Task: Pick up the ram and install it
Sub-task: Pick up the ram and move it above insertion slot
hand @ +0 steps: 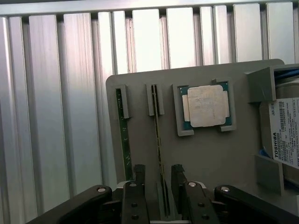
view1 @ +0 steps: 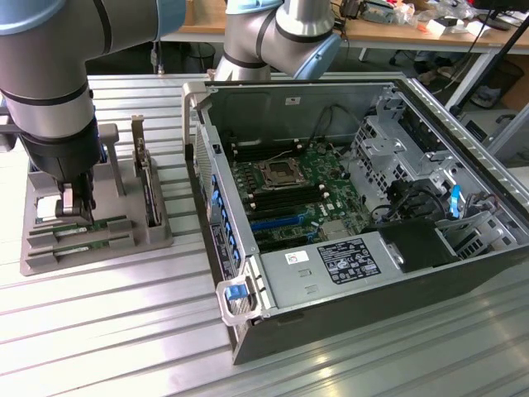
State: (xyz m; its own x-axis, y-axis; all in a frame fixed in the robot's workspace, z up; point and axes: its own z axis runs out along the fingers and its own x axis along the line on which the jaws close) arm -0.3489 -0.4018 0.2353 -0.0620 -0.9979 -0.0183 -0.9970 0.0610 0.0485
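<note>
The ram [hand: 158, 135] is a thin green stick standing on edge in a slot of the grey holder tray [hand: 219, 154]. A second stick like it [hand: 122, 135] sits in the neighbouring slot. My gripper [hand: 159, 182] hangs low over the tray with the first stick running between its black fingers [hand: 139, 179]; a gap shows on each side, so the jaws are open around it without touching. In the exterior view the gripper [view1: 75, 203] is down at the tray [view1: 33, 211] at the exterior view's left, just above the green sticks [view1: 83, 229].
A square silver processor [hand: 205, 105] and a hard drive [hand: 285, 135] lie in the same tray; an expansion card [view1: 149, 186] stands upright in it. The open computer case [view1: 463, 273] with its motherboard [view1: 289, 194] sits on the ribbed metal table [view1: 107, 331] to the exterior view's right.
</note>
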